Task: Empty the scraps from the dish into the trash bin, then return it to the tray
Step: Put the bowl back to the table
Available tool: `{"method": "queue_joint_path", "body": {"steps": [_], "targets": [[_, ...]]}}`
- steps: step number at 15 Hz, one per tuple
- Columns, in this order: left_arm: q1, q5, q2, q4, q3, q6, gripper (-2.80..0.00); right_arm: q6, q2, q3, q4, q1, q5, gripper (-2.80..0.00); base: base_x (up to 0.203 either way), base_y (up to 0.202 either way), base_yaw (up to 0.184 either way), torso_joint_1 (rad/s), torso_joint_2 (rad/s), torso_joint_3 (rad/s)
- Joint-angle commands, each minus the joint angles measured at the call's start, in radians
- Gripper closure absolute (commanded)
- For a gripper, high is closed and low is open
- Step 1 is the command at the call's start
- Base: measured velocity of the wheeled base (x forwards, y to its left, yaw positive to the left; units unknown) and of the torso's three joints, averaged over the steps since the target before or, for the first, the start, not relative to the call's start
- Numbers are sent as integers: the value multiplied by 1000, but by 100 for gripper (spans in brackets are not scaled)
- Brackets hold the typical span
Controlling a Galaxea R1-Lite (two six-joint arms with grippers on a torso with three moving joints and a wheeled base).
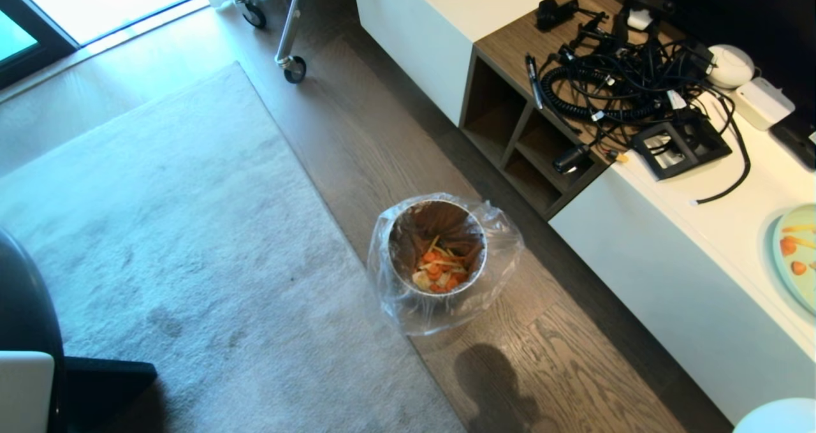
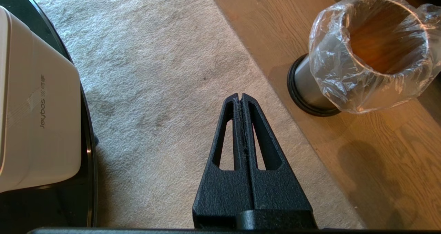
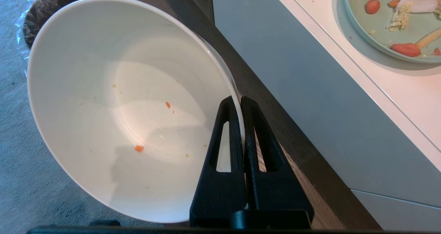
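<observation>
Emptying appears complete. The bowl, seen from the right wrist, holds only a few orange crumbs, while the bin on the wood floor beside the rug contains carrot slices and pale strips, the scraps. Returning the bowl remains outstanding; no tray is visible in any view.

The right gripper has its fingers pinched tight on the bowl's rim, one inside and one outside the wall. The bowl hangs tilted with its mouth toward the camera, to the right of the bin and beside the white cabinet, on which a green plate with leftovers stands. The arm itself is outside the head view.

The left gripper is idle, fingers pressed together with nothing between them, hanging over the rug left of the bin.
</observation>
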Motion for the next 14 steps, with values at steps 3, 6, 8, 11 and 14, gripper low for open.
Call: {"method": "queue_joint_path", "body": {"steps": [3,6,8,11,14], "targets": [[0,0,0,0,0,-1,0,0,2,0,-1,0,0,0,0,0,0,0,0,0],[0,0,1,0,0,-1,0,0,2,0,-1,0,0,0,0,0,0,0,0,0],[0,0,0,0,0,-1,0,0,2,0,-1,0,0,0,0,0,0,0,0,0],[0,0,0,0,0,-1,0,0,2,0,-1,0,0,0,0,0,0,0,0,0],[0,0,0,0,0,-1,0,0,2,0,-1,0,0,0,0,0,0,0,0,0]]}}
